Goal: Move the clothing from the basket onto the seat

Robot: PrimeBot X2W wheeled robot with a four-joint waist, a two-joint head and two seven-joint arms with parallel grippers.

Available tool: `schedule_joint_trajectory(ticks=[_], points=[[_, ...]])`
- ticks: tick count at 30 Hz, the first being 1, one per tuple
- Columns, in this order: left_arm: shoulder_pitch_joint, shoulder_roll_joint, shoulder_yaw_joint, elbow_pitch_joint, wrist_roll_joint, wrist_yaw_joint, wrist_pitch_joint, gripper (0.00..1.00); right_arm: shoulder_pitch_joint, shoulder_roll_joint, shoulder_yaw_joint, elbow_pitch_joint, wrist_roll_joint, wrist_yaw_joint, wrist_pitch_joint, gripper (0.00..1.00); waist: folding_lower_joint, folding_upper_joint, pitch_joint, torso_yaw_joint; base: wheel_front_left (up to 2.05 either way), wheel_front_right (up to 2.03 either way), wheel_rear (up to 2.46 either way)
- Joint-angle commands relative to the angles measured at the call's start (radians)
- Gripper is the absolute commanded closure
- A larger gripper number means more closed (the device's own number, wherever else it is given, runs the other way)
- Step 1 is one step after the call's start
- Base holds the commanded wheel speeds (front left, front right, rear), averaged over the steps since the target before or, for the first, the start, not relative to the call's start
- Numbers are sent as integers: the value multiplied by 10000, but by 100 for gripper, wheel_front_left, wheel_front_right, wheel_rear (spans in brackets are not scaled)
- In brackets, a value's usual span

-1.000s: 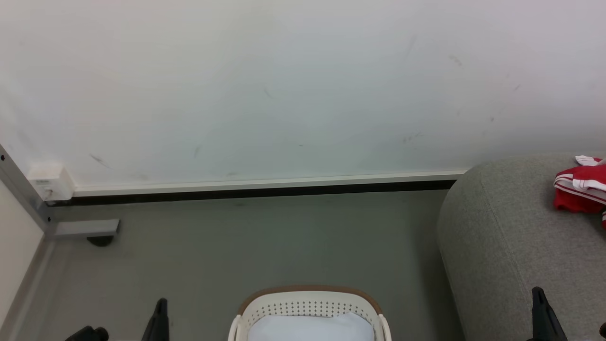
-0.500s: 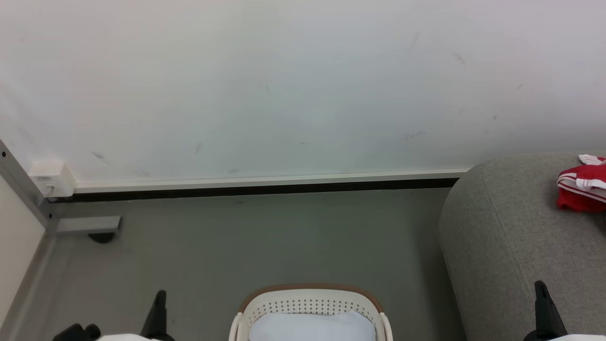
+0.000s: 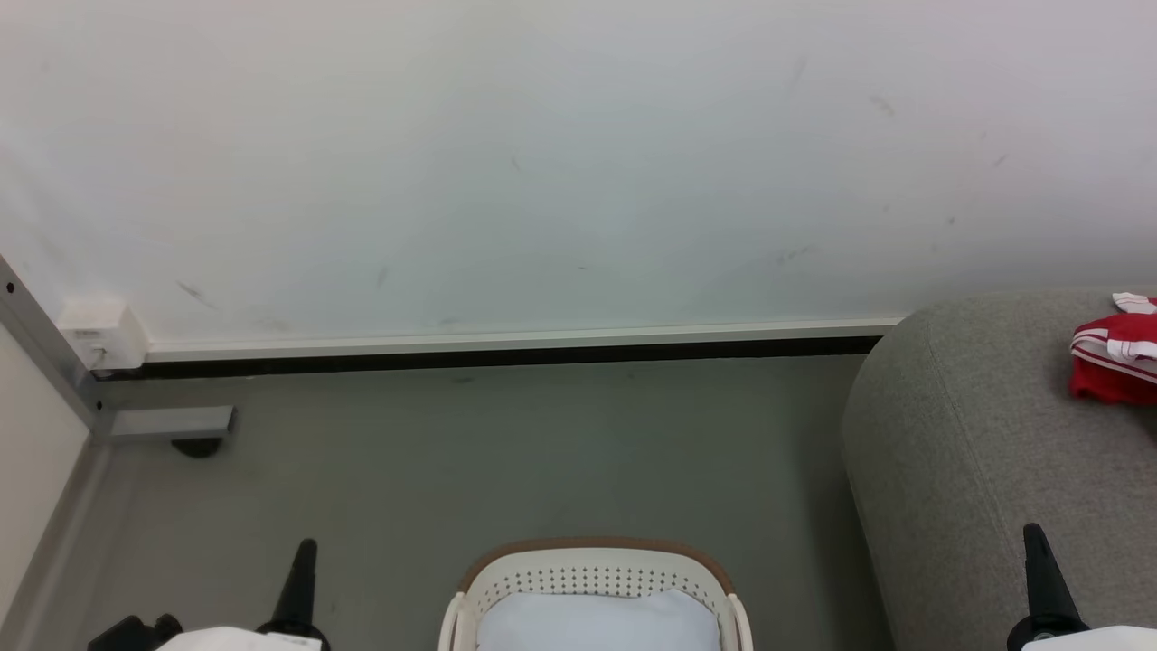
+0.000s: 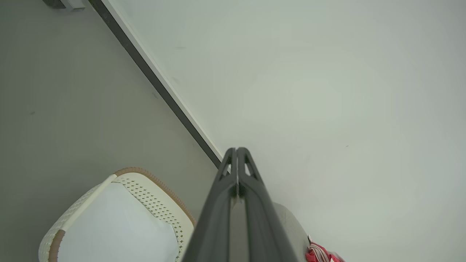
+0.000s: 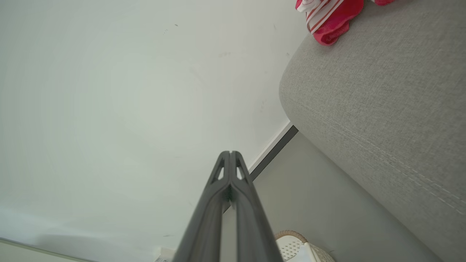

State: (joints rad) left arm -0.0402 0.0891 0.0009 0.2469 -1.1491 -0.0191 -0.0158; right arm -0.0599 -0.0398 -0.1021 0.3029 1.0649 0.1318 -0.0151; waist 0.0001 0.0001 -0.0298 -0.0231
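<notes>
The cream perforated basket (image 3: 592, 579) with a brown rim stands on the floor at the bottom centre; a flat pale white pad (image 3: 597, 619) lies inside it. The grey seat (image 3: 985, 452) fills the right side. Red clothing (image 3: 1112, 362) with white-and-red striped trim lies on the seat's top at the far right edge, and it shows too in the right wrist view (image 5: 329, 18) and the left wrist view (image 4: 320, 254). My left gripper (image 3: 303, 565) is shut and empty, left of the basket. Shut and empty too, my right gripper (image 3: 1035, 551) hangs over the seat's front.
A white wall (image 3: 542, 163) with a pale skirting strip (image 3: 506, 342) runs behind the grey floor (image 3: 506, 452). A small white box (image 3: 99, 330) and a grey metal bracket (image 3: 167, 423) sit in the left corner.
The head view has shifted slightly, so the scene has slid a little in the picture. Both grippers' fingertips sit a bit higher in the picture, with pale forearms now showing below them.
</notes>
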Motion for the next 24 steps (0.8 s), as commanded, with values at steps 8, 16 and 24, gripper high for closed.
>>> schedule_joint_trajectory(ticks=[8, 16, 24], points=[[-298, -39, 273, -75, -919, -261, 267, 100, -287, -120, -48, -209, 1086, -11, 258, 100, 0, -1, 46, 33, 0, 0, 0], [-377, -110, 446, -67, -1622, -426, 458, 100, -320, -126, -66, -289, 1882, -13, 458, 100, 0, -1, 90, 63, 0, 0, 0], [-460, -164, 576, -60, -2178, -554, 616, 100, -370, -129, -81, -349, 2556, -14, 617, 100, 0, -1, 128, 90, 0, 0, 0]])
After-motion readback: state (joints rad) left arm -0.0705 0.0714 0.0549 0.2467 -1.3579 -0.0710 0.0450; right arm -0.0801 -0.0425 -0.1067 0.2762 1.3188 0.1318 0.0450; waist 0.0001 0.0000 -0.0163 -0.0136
